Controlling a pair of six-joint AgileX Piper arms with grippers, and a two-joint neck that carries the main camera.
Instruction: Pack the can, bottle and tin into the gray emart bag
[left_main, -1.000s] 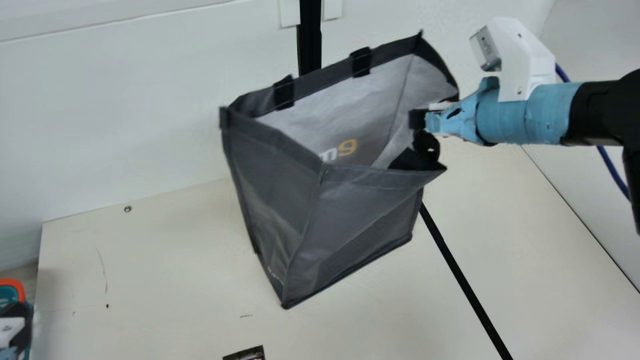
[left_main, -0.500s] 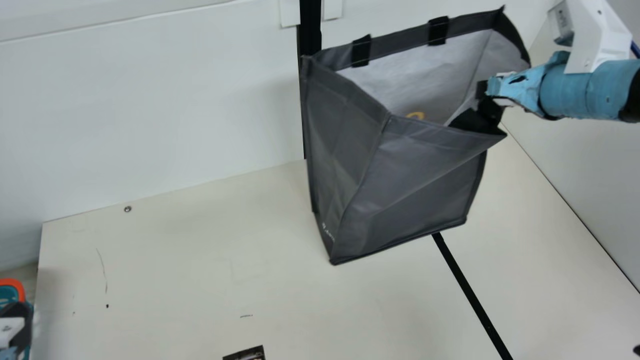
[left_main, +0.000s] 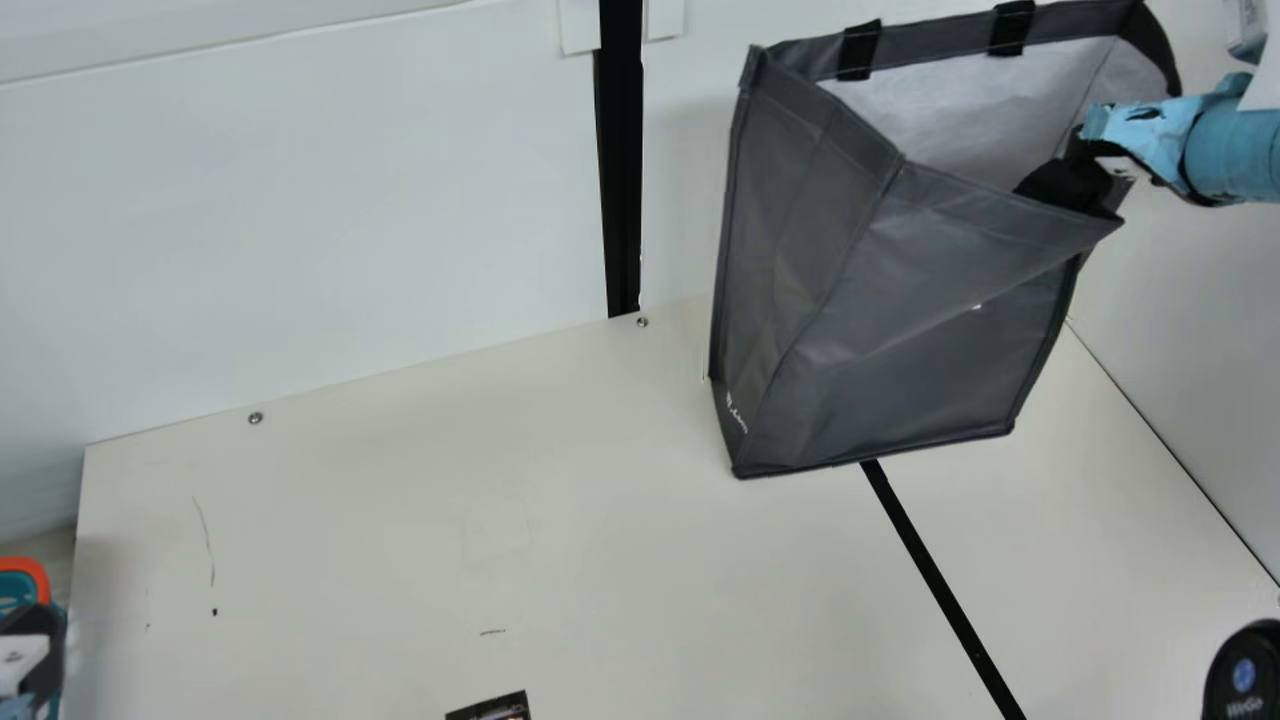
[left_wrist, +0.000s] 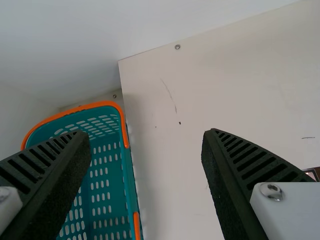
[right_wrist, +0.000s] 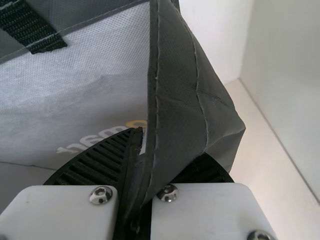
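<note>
Gray bag (left_main: 900, 330), displaced rightward since the earlier frame — mouth gaping, pale lining, creased side — rim clamped in right gripper (left_main: 1088, 150), left gripper (left_main: 32, 650) spread wide

Main and left wrist views likely share basket (left_wrist: 131, 192).

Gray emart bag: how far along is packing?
Looks done: bag gripped, mouth open. In hand: its rim, right gripper jaws shut on it; left gripper holds nothing, jaws open. Remaining: can't tell whether can, bottle or tin are packed; bag's floor is hidden.
</note>
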